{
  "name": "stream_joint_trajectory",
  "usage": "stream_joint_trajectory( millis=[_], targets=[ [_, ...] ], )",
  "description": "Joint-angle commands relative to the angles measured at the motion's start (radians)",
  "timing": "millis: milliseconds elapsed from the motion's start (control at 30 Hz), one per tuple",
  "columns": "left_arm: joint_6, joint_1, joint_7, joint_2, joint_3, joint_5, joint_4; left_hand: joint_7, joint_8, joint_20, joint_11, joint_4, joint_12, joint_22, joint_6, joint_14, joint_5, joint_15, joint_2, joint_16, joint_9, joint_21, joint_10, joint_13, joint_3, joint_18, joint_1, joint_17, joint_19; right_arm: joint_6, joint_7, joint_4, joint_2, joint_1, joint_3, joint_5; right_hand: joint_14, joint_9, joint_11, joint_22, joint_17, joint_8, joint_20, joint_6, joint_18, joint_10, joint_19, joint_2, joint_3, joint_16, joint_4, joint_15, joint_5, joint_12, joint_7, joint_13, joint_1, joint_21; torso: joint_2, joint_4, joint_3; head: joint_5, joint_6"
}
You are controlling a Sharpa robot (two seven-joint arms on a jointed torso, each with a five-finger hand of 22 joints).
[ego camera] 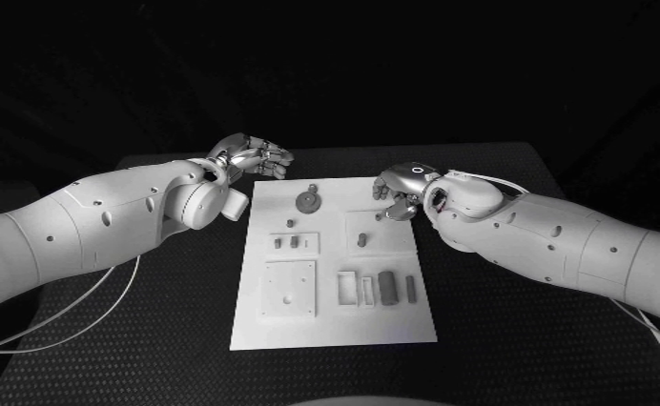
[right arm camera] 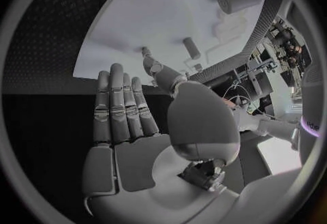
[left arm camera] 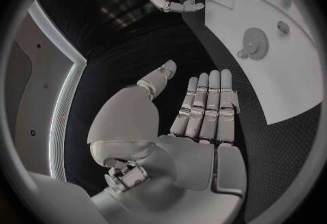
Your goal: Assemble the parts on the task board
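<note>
Both hands empty, nothing picked up yet. Left hand (ego camera: 253, 158) hovers over the black tabletop (ego camera: 179, 320) just off the far left corner of the task board (ego camera: 282, 330); in its wrist view the fingers (left arm camera: 207, 104) are straight, side by side, thumb apart, holding nothing. Right hand (ego camera: 404, 189) sits over the far right part of the board, fingers loosely curled in the head view; in the right wrist view they are extended (right arm camera: 122, 107) with a bare palm, so also unloaded. Parts lie on the board: a gear (ego camera: 311, 201) at the far middle, between the two hands; small pegs (ego camera: 292, 224) nearer the left side; a raised square plate (ego camera: 290, 288) toward the near left; a row of two open trays and two cylinders lying flat at the near right. The gear also shows in the left wrist view (left arm camera: 255, 44), flat on the board with a small stud beside it. Judgement: the step in hand is the first approach and pick, most likely by the right hand, which is closest to the small pieces at the far right. To do it well: bring the hand down over one part only, thumb opposed to fingertips, and pinch from the sides rather than from above so the piece does not skid on the smooth plate. Keep the left hand off the board edge so it does not nudge it. Which seat each part belongs to, I cannot tell from here.
</note>
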Motion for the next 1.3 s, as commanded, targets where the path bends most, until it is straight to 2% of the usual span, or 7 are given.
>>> stream_joint_trajectory(
  millis=[33,200,267,333,433,733,1300],
  targets=[
    [0.013,0.002,0.005,0.001,0.001,0.005,0.0,0.001,0.002,-0.002,0.0,0.005,-0.001,0.002,-0.007,0.0,-0.003,0.004,-0.001,-0.005,-0.001,0.001,-0.009,-0.001,-0.002,0.018,-0.007,0.001,-0.006,-0.021,0.017,-0.002,0.0,-0.006,-0.008,-0.012,-0.022,-0.003,0.005,0.003,-0.005,-0.008,0.004,-0.016,-0.003,-0.018,-0.023,-0.012,0.003,-0.014,0.001,0.006,0.001,-0.011,-0.001,-0.009,0.007,-0.01,0.0,0.002,0.0006,-0.004,-0.001],
    [0.013,0.002,0.006,0.0,0.001,0.005,0.0,0.001,0.002,-0.002,0.0,0.004,-0.001,0.002,-0.007,0.0,-0.003,0.004,-0.001,-0.005,-0.001,0.001,-0.009,-0.001,-0.001,0.018,-0.006,0.001,-0.006,-0.052,0.026,0.012,-0.007,-0.016,-0.013,-0.026,-0.049,-0.004,0.016,0.011,-0.01,-0.009,0.009,-0.03,-0.01,-0.053,-0.05,-0.026,0.012,-0.033,0.004,0.018,0.001,-0.027,-0.008,-0.025,0.019,-0.017,0.0,0.0008,0.0005,-0.005,-0.001],
    [0.013,0.002,0.006,0.0,0.001,0.005,0.0,0.001,0.002,-0.002,0.0,0.005,-0.001,0.002,-0.007,0.0,-0.003,0.004,-0.001,-0.005,-0.001,0.001,-0.009,-0.001,-0.001,0.018,-0.006,0.002,-0.006,-0.08,0.041,0.017,-0.011,-0.021,-0.013,-0.026,-0.049,-0.001,0.017,0.014,-0.01,-0.004,0.009,-0.023,-0.01,-0.054,-0.051,-0.021,0.016,-0.033,0.004,0.018,0.001,-0.024,0.0,-0.026,0.023,-0.016,0.0,0.0009,0.0009,-0.005,-0.001],
    [0.013,0.002,0.005,0.0,0.001,0.005,0.0,0.001,0.002,-0.002,0.0,0.005,-0.001,0.002,-0.007,0.0,-0.003,0.004,-0.001,-0.006,-0.001,0.001,-0.009,-0.001,-0.001,0.018,-0.006,0.002,-0.006,-0.109,0.057,0.02,-0.011,-0.028,-0.013,-0.022,-0.033,0.004,0.011,0.023,-0.005,0.011,0.006,0.003,-0.005,-0.007,-0.04,-0.008,0.019,-0.023,0.001,0.012,0.001,0.003,0.023,-0.018,0.032,-0.006,0.0,0.0006,0.0012,-0.004,-0.002],
    [0.013,0.002,0.006,0.0,0.001,0.005,-0.001,0.001,0.002,-0.002,0.0,0.005,-0.001,0.002,-0.008,0.0,-0.003,0.004,-0.001,-0.006,-0.002,0.001,-0.009,-0.002,-0.001,0.018,-0.006,0.002,-0.006,-0.146,0.071,0.022,-0.009,-0.035,-0.014,-0.017,-0.023,0.007,0.002,0.029,-0.001,0.022,0.006,0.021,-0.001,0.024,-0.029,-0.001,0.019,-0.018,0.001,0.004,0.001,0.018,0.018,-0.013,0.036,0.002,0.0,-0.0004,0.0008,-0.004,-0.001],
    [0.014,0.002,0.006,0.002,0.001,0.005,-0.002,0.002,0.002,-0.002,0.0,0.005,-0.001,0.002,-0.009,0.0,-0.003,0.004,-0.002,-0.006,-0.002,0.002,-0.009,-0.002,-0.002,0.018,-0.006,0.003,-0.006,-0.134,0.064,0.003,0.009,-0.052,-0.017,-0.025,0.023,0.011,-0.029,0.039,0.005,0.051,0.002,0.077,0.014,0.103,0.015,0.027,0.018,-0.001,0.002,-0.023,0.001,0.054,-0.006,-0.001,0.029,0.021,0.001,0.0019,0.0003,-0.006,-0.001],
    [0.017,0.002,0.003,0.001,0.001,0.005,-0.001,0.004,0.0,-0.002,0.001,0.006,0.0,0.003,-0.014,0.001,-0.003,0.005,-0.002,-0.008,-0.003,0.002,-0.01,-0.004,-0.002,0.018,-0.007,0.005,-0.007,-0.117,0.048,-0.035,0.022,-0.06,-0.028,-0.052,0.033,0.008,-0.034,0.04,0.006,0.052,0.002,0.084,0.018,0.114,0.024,0.037,0.021,0.0,0.001,-0.028,0.001,0.056,-0.009,-0.002,0.028,0.023,0.0,0.0015,-0.0005,-0.005,-0.005]
  ],
)
